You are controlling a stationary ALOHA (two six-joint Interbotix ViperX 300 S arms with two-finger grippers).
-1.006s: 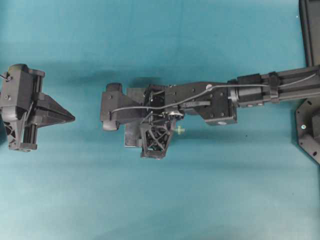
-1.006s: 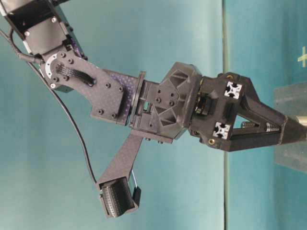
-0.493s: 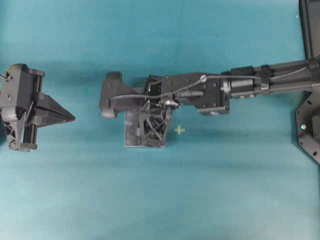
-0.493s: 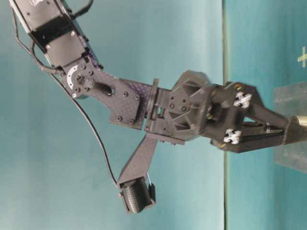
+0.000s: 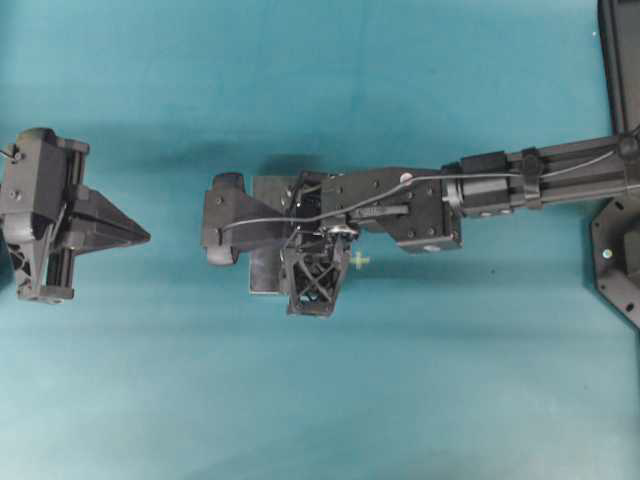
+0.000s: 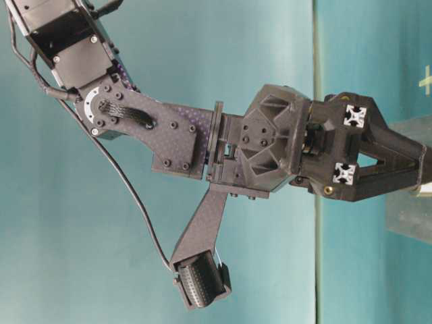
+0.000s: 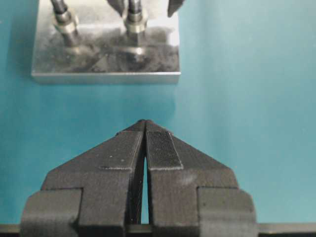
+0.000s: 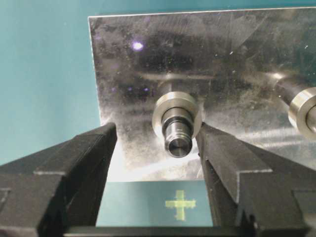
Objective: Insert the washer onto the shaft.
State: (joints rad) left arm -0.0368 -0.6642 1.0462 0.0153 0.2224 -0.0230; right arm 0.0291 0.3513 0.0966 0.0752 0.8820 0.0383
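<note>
I see the teal table surface [image 5: 330,400] carrying a square, scuffed steel base plate [image 8: 237,59], which sits under my right arm near the middle of the overhead view. From that plate rises a short round steel shaft [image 8: 178,133], and a flat silver washer ring [image 8: 163,109] already sits around it, partway up the shaft, raised off the plate (a second steel post [image 8: 303,109] stands beside it on the same plate). My right gripper [image 8: 155,163] hangs over the plate with its black fingers spread, one either side of the shaft and gripping nothing. My left gripper [image 7: 144,129] rests well apart from the plate, its two ribbed fingers pressed together and empty. A small yellow cross mark [image 5: 360,260] lies on the table just beside the plate.
</note>
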